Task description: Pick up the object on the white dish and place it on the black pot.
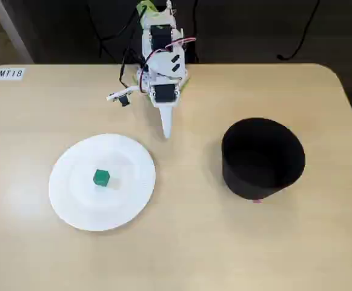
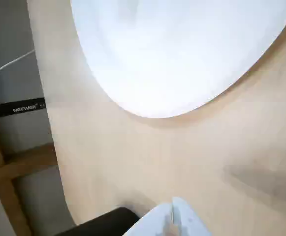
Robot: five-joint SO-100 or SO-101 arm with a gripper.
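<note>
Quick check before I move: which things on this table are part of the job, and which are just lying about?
Part of the job:
green cube, sitting on the plate
white paper plate
black pot
gripper, closed, above bare table between plate and pot

Just lying about:
MT18 label at the table's far-left corner
cables behind the table

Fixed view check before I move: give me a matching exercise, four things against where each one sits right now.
Things:
1. green cube
2. white plate
3. black pot
4. gripper

Places:
A. right side of the table, standing alone
B. left side of the table, flat on the wood
C. on the plate, near its middle
D. over bare table between plate and pot, tips pointing down

Pairs: 1-C, 2-B, 3-A, 4-D
</note>
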